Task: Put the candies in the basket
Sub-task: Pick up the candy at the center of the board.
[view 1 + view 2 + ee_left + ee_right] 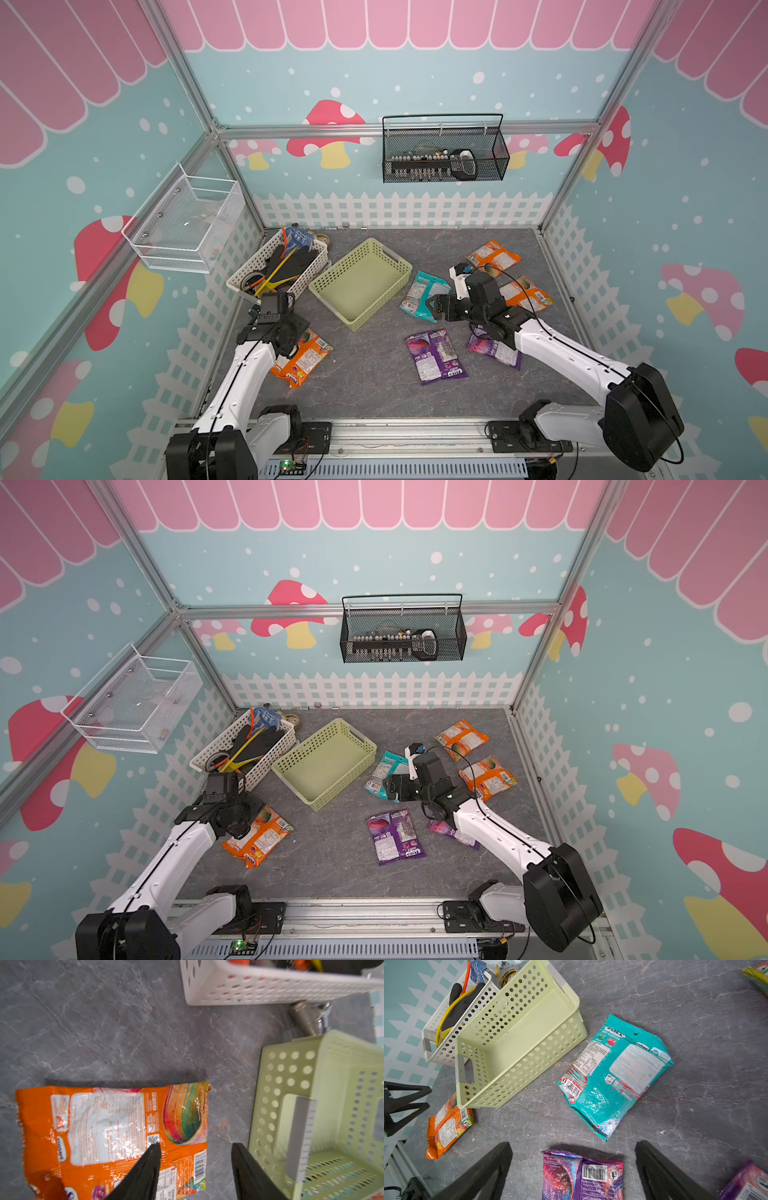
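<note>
- Our left arm reaches forward and bends steeply down; its left end effector (195, 1169) is open, one finger (145, 1167) over the orange candy bag (112, 1134), nothing gripped.
- The basket (291, 1095) stands empty just beside that end effector.
- Our right arm stretches inward; the right end effector (574, 1169) gapes wide above a purple candy bag (581, 1176), the teal candy bag (616, 1076) ahead of it on the surface (695, 1022).

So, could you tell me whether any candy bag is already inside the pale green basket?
No, the pale green basket shows only its bare floor, and the teal candy bag lies on the table beside it.
</note>
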Available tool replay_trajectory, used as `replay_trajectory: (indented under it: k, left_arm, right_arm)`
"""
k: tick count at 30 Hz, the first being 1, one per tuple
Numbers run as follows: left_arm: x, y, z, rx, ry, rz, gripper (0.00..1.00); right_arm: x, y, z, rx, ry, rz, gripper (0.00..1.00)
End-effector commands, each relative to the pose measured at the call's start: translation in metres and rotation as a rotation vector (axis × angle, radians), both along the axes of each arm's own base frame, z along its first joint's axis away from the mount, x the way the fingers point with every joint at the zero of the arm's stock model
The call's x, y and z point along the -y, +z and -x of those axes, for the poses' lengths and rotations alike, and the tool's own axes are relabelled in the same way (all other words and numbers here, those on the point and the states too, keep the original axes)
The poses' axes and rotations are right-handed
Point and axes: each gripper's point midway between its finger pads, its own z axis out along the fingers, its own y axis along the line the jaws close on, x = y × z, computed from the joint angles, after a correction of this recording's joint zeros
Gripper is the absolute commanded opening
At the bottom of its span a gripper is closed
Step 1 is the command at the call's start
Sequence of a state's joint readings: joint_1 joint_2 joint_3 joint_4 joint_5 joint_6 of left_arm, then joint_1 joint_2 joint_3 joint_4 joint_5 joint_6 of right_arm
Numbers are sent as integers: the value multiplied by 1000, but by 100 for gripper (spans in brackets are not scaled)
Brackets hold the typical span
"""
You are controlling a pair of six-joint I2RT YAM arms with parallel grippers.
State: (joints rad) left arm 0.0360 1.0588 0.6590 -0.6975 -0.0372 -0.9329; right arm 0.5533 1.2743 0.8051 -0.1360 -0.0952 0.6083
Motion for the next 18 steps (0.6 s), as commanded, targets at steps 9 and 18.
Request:
replay_trajectory:
  k: [9,18]
  left_arm:
    - [5,-3,28,-97,193,-47,48]
    - [67,-7,11,-151,10,-105,42]
  right_arm:
    - [2,-6,0,19,-43,25,98]
    - [11,-3,-2,41,-63,82,98]
